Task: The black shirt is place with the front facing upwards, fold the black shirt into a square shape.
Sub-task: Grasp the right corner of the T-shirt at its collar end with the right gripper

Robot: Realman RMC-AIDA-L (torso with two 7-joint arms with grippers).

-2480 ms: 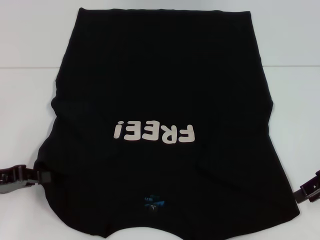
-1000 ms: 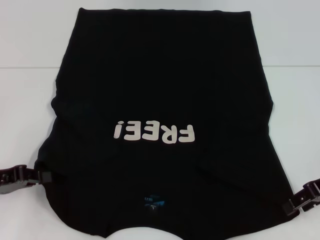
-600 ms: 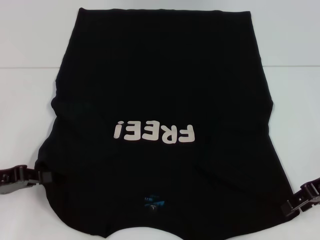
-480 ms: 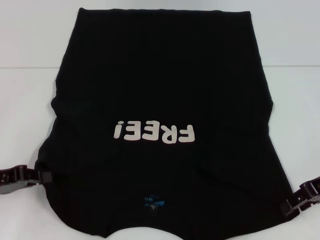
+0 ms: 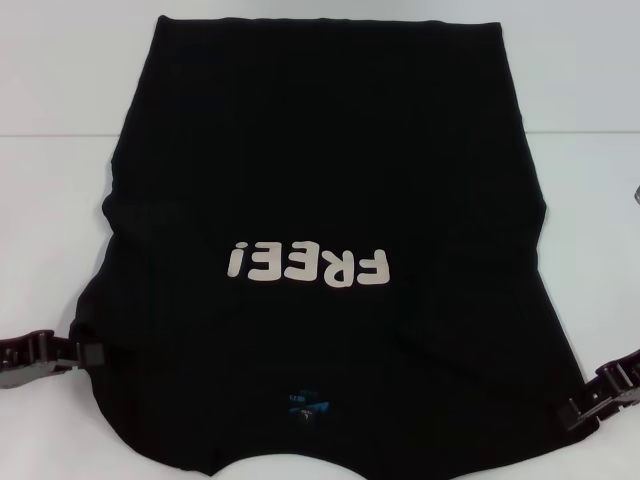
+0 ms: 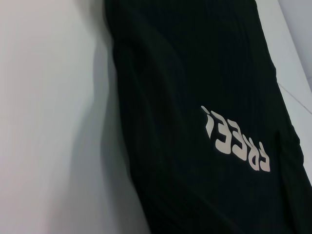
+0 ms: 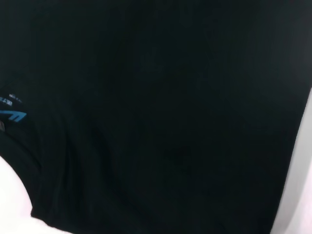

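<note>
The shirt (image 5: pixel 330 200) lies flat on the white table (image 5: pixel 50 200), front up, collar near the robot. The left gripper (image 5: pixel 88 353) touches its near left edge, the right gripper (image 5: pixel 578 413) its near right edge. The right claw is part open and holds nothing; whether the left claw holds cloth, I cannot tell.

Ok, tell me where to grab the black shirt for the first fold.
Grip the black shirt at its two near side edges, left end effector from the left, right end effector from the right. It lies flat, and both already sit at those edges.
</note>
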